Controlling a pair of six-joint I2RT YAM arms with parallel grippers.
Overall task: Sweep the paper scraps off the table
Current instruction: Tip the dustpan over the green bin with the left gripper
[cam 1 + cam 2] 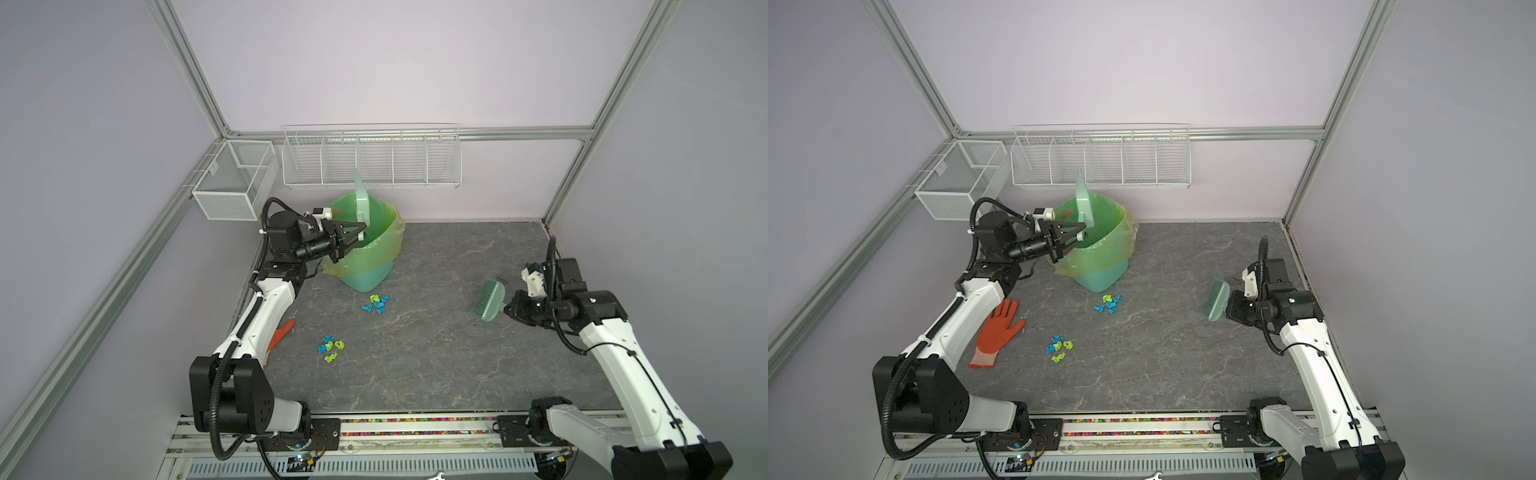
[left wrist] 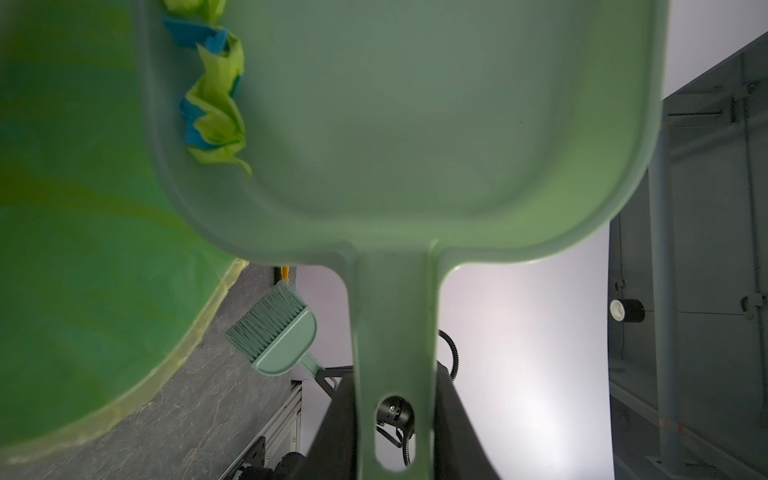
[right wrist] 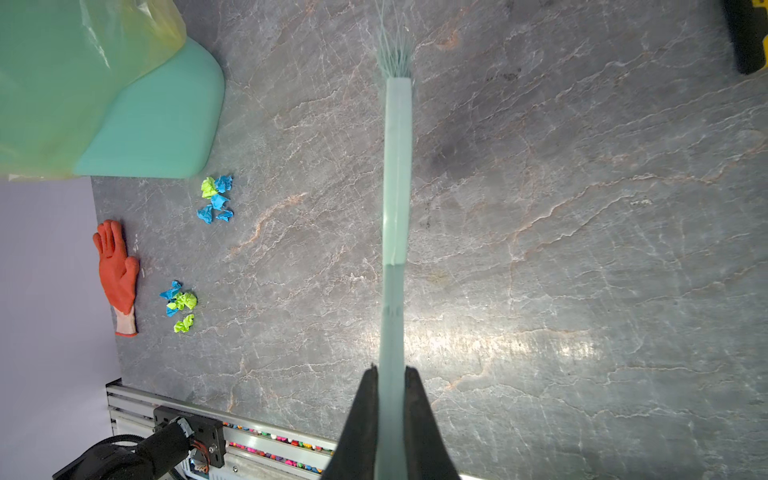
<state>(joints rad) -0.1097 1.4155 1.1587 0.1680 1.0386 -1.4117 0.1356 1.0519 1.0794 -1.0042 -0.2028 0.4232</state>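
Note:
Two clusters of blue and lime paper scraps lie on the table (image 1: 436,353): one (image 1: 376,303) (image 1: 1109,304) (image 3: 216,199) just in front of the green bin (image 1: 374,257) (image 1: 1100,270), another (image 1: 330,348) (image 1: 1059,348) (image 3: 180,305) nearer the front. My left gripper (image 1: 360,233) (image 1: 1081,232) (image 2: 395,374) is shut on the handle of a pale green dustpan (image 1: 361,199) (image 1: 1083,199) (image 2: 415,124), tipped on edge over the bin. More scraps (image 2: 216,120) cling inside its lower rim. My right gripper (image 1: 509,309) (image 1: 1228,309) (image 3: 390,370) is shut on a green brush (image 1: 490,299) (image 1: 1216,301) (image 3: 397,166), held above the table's right side.
An orange-red glove (image 1: 998,332) (image 3: 118,274) lies at the left edge, partly under my left arm. Wire baskets (image 1: 237,178) (image 1: 370,158) hang on the back wall. A metal rail (image 1: 415,426) borders the table's front.

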